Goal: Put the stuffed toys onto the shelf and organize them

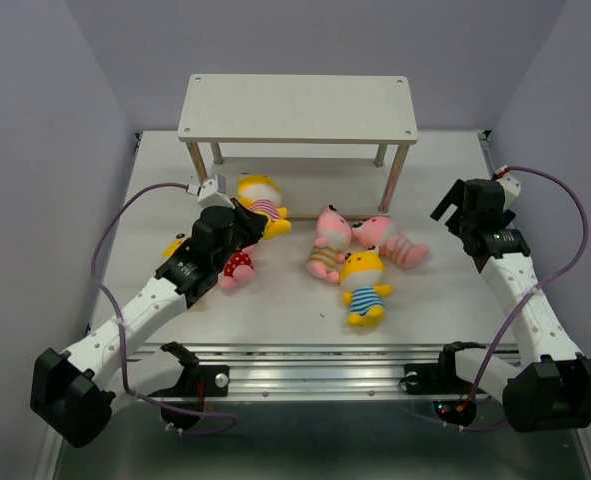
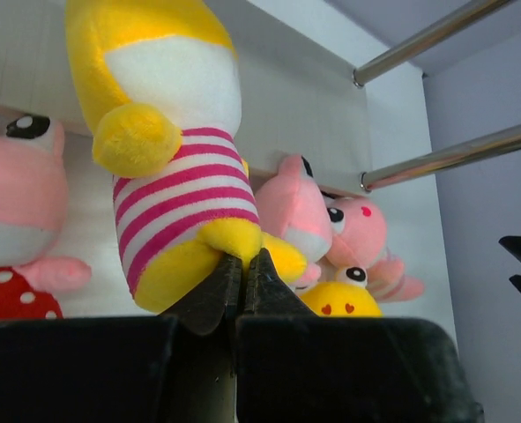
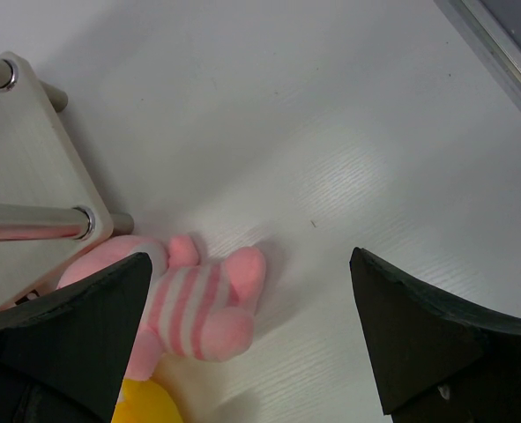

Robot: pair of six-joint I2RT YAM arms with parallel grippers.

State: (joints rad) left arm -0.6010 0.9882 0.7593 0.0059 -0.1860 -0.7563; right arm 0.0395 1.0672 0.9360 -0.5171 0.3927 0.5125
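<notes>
A: Fingers (image 2: 212,295) on the left gripper (image 2: 242,264), how were they?
B: Pressed together, pinching a foot of the yellow plush doll in pink stripes (image 2: 176,203), which was just before the pale wooden two-tier shelf (image 1: 297,108).
A: And the right gripper (image 3: 249,257)?
B: Spread wide above a pink striped plush doll (image 3: 198,308).

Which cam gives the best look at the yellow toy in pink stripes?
Left wrist: yellow toy in pink stripes fills the frame, left gripper pinching its leg. Top external shows it small. Right wrist misses it.
</notes>
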